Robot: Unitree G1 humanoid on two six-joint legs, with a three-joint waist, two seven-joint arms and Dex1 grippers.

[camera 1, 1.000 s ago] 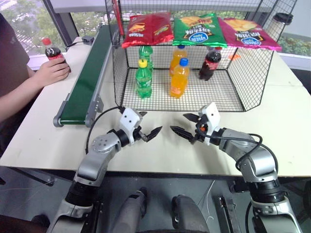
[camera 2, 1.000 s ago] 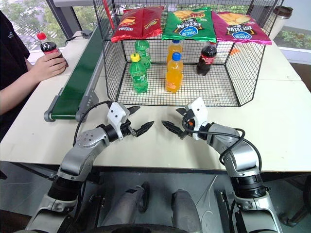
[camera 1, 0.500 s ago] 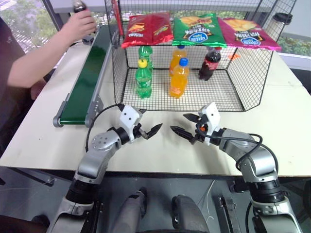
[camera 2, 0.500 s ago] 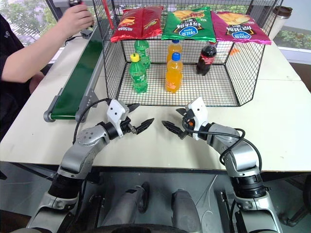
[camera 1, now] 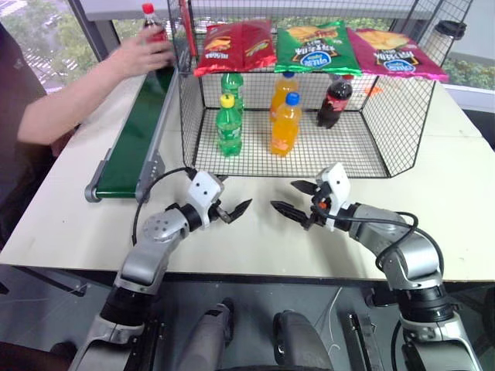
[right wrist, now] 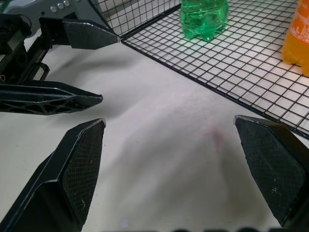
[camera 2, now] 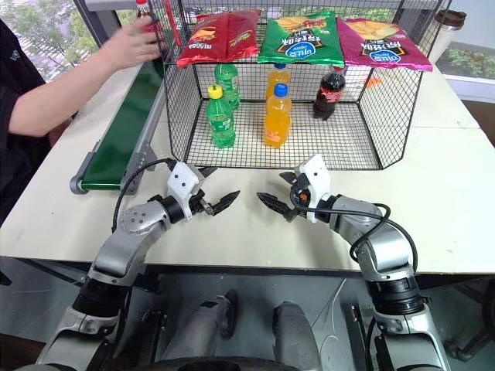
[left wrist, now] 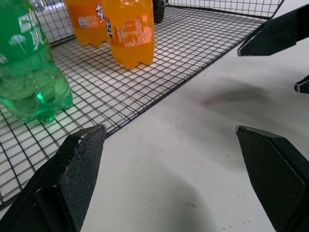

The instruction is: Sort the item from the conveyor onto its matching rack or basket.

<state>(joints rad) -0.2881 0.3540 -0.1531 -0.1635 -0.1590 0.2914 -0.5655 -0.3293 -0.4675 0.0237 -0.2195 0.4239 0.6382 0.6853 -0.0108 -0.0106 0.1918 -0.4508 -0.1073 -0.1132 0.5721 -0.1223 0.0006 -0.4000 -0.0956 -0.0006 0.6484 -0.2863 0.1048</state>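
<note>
A wide pale desk (camera 1: pixel 62 209) carries everything, with the large black wire-mesh basket (camera 1: pixel 390 127) standing toward its far side and the long dark green conveyor (camera 1: pixel 135 135) running along the basket's left flank between grey rails. On the sloped rack over the basket lie three crisp bags: a red one (camera 1: pixel 236 45), a green one (camera 1: pixel 322 46) and a pink one (camera 1: pixel 396 51); the green and pink ones each bear a round blue badge, and all bear printed lettering, though the writing reads too small and reversed to make out with any confidence. Inside the basket stand two green soda bottles (camera 1: pixel 227 124), one behind the other, two orange soda bottles (camera 1: pixel 285 124) likewise paired, and a dark cola bottle (camera 1: pixel 334 100) with a red cap further right. The orange bottles carry labels with fine print in the left wrist view, illegible there. At the conveyor's far end a person's hand (camera 1: pixel 143 54) grips the small cola bottle (camera 1: pixel 152 19), red-capped, upright just above or on the belt; which one cannot be told. Near the desk's front edge the left gripper (camera 1: pixel 230 209) and right gripper (camera 1: pixel 292 199) face each other, well apart from the basket's contents, each with its fingers spread wide and grasping nothing.
</note>
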